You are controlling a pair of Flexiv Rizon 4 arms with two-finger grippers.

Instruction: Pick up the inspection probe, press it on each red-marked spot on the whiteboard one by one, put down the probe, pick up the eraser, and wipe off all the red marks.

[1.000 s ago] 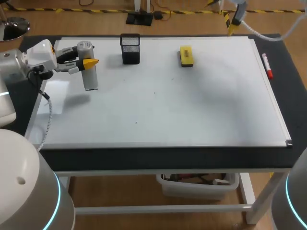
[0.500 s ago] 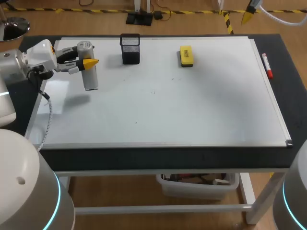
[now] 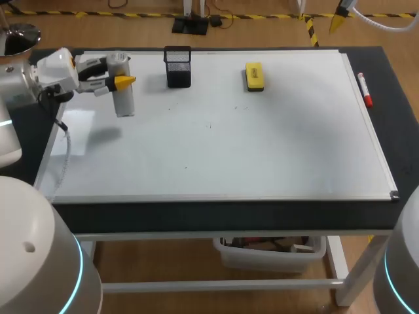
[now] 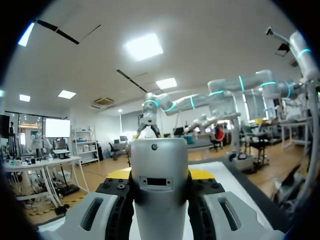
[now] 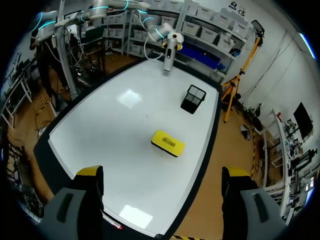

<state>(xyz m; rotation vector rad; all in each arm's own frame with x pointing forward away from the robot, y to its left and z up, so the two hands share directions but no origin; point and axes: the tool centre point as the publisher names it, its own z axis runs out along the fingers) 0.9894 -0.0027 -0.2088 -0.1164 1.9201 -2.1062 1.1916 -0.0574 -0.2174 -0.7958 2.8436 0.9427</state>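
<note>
The inspection probe (image 3: 122, 91), a grey-white cylinder, hangs nearly upright over the far left corner of the whiteboard (image 3: 262, 144). My left gripper (image 3: 116, 72) is shut on its upper part. In the left wrist view the probe (image 4: 160, 210) fills the gap of that gripper (image 4: 160, 175), with both fingers against it. The yellow eraser (image 3: 254, 76) lies at the far middle of the board. My right gripper (image 5: 162, 172) stands open and empty high above the far right edge, with the eraser (image 5: 167, 143) ahead of it. I see only a few faint specks on the board, no bold red marks.
A black mesh holder (image 3: 178, 67) stands at the far edge, between the probe and the eraser. A red marker (image 3: 364, 90) lies on the table just beyond the board's right rim. One yellow tip of the right gripper (image 3: 339, 19) shows beyond the table's far edge.
My left gripper has raised the probe slightly. The right gripper shifted right a second ago and has since stayed put.
</note>
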